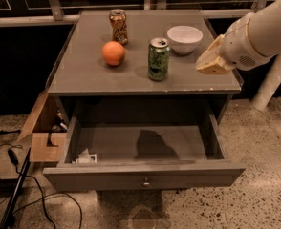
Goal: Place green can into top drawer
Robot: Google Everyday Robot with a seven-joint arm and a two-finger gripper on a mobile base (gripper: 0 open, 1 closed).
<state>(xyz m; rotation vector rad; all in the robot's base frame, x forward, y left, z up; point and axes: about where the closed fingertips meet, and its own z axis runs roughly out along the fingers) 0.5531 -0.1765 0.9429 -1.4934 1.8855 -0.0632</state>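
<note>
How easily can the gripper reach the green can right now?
Probably yes. The gripper hovers at the right edge of the tabletop, and bare surface lies between it and the green can. The white bowl stands behind that path, apart from the can.

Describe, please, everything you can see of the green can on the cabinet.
The green can is a slim drinks can, metal by its look, with a mottled green and dark pattern and a silver top. It stands upright near the front of the grey cabinet top, to the right of the orange and in front of the white bowl, touching neither. The gripper hovers further right in the picture, apart from it. Only the cabinet top touches the can.
</note>
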